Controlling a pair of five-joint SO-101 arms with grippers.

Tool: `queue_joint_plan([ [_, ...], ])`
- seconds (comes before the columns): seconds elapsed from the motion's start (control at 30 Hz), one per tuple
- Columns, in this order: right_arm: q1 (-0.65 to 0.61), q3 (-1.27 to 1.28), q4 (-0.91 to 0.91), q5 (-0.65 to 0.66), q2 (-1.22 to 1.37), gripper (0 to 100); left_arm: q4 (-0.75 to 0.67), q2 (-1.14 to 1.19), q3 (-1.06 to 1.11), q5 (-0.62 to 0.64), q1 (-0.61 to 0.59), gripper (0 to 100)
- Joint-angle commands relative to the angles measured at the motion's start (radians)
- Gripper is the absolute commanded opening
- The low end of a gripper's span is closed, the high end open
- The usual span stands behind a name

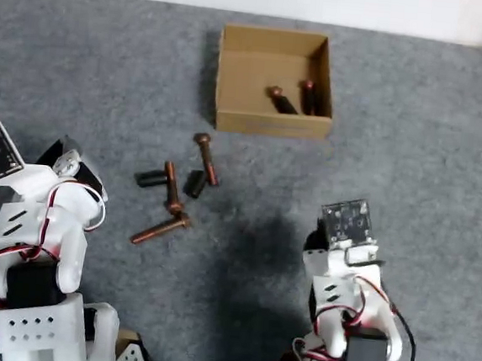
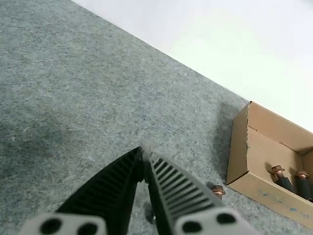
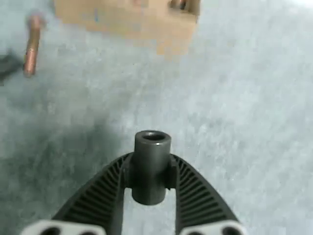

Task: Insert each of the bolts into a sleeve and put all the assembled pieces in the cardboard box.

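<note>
My right gripper [image 3: 150, 165] is shut on a black sleeve [image 3: 151, 144], held upright above the carpet with its bore open on top. My left gripper [image 2: 145, 154] is shut with nothing in it, high over bare carpet at the table's left. Three copper bolts [image 1: 206, 159] [image 1: 172, 187] [image 1: 161, 228] and two black sleeves [image 1: 151, 178] [image 1: 195, 183] lie loose in the middle. The cardboard box [image 1: 233, 78] stands at the back and holds two assembled pieces [image 1: 282, 100] [image 1: 309, 97]. The box [image 2: 244, 147] and one bolt head [image 2: 217, 191] lie to the right of the left gripper.
Grey carpet covers the table. The left arm [image 1: 37, 239] and the right arm [image 1: 347, 274] stand at the near edge, with the loose parts between them and the box. A white wall edge runs along the back.
</note>
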Motion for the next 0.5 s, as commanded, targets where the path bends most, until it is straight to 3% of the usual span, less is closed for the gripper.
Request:
queue_joint_plan([
  [0.0,0.016,0.021,0.002,-0.035,-0.031,0.4,0.002,-0.004,-0.004,-0.046,0.077,2],
  [0.17,0.008,0.048,-0.079,-0.126,-0.047,0.4,-0.006,-0.001,0.039,-0.192,0.283,2],
  [0.27,0.001,0.107,-0.142,-0.146,-0.047,0.4,-0.080,-0.001,0.096,-0.273,0.355,1],
  [0.47,0.041,0.231,-0.180,-0.146,-0.047,0.4,-0.339,0.002,0.211,-0.219,0.363,2],
])
